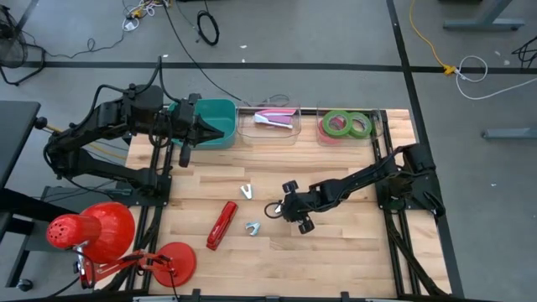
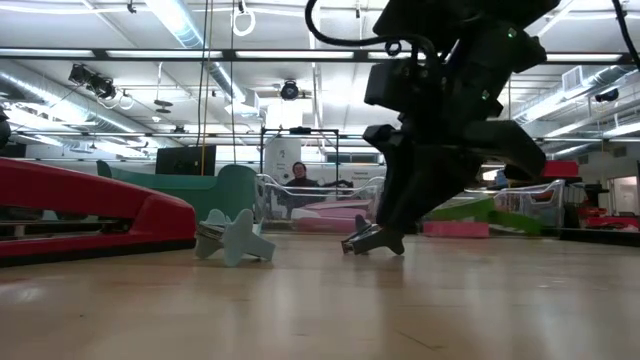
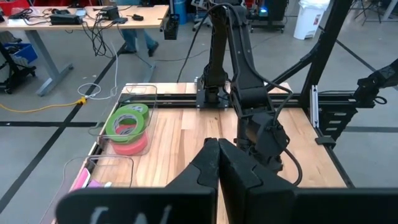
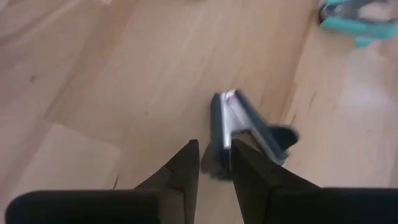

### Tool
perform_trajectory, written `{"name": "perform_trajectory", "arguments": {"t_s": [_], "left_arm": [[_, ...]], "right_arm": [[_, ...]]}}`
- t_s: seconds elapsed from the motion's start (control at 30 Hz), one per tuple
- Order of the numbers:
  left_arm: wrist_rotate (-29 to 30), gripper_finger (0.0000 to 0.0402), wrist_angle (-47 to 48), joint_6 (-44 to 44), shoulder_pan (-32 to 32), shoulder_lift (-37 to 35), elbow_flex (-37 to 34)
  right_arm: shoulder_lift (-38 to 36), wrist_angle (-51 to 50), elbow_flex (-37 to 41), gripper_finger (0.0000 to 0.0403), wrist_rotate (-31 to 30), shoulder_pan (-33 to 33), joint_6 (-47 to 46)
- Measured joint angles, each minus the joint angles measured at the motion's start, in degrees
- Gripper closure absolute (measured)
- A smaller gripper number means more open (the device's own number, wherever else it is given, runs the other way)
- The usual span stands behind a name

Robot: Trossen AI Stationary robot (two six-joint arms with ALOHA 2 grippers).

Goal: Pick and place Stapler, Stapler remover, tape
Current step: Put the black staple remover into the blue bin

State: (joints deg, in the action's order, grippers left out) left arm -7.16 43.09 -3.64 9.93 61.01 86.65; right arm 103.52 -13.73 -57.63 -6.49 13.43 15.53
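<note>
My right gripper (image 1: 279, 208) is low over the middle of the table, closing on a dark and silver stapler remover (image 4: 239, 124); it also shows in the low view (image 2: 372, 240). Two other stapler removers lie on the wood, one (image 1: 246, 192) toward the far side and a teal one (image 1: 252, 227) beside the red stapler (image 1: 221, 225). Two green tape rolls (image 1: 346, 124) on a red-pink one sit in the far right clear bin. My left gripper (image 3: 217, 165) is shut and empty, over the teal bin (image 1: 216, 117). My right gripper is closing on the stapler remover's near end (image 4: 216, 155) between its two fingers. The fingers (image 2: 385, 215) come down from above, slanting from the table's right. The rest of the remover sticks out beyond the fingertips; whether it is clear of the wood I cannot tell.
A clear middle bin (image 1: 289, 130) at the far edge holds long pink, purple and white things. A red lamp head (image 1: 92, 231) and a red lamp base (image 1: 172, 260) stand at the near left corner. Bare wood lies at the near right (image 1: 344, 243).
</note>
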Motion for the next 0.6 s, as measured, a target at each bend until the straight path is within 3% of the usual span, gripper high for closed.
{"name": "perform_trajectory", "arguments": {"t_s": [0.23,0.6], "left_arm": [[0.00,0.0392,0.01,-0.02,0.00,0.00,0.00],[0.00,0.0392,-0.01,-0.04,0.00,0.00,0.00]], "right_arm": [[0.40,0.02,0.00,0.0318,-0.10,0.00,0.00],[0.38,0.22,-0.02,0.0379,-0.26,0.02,-0.04]]}}
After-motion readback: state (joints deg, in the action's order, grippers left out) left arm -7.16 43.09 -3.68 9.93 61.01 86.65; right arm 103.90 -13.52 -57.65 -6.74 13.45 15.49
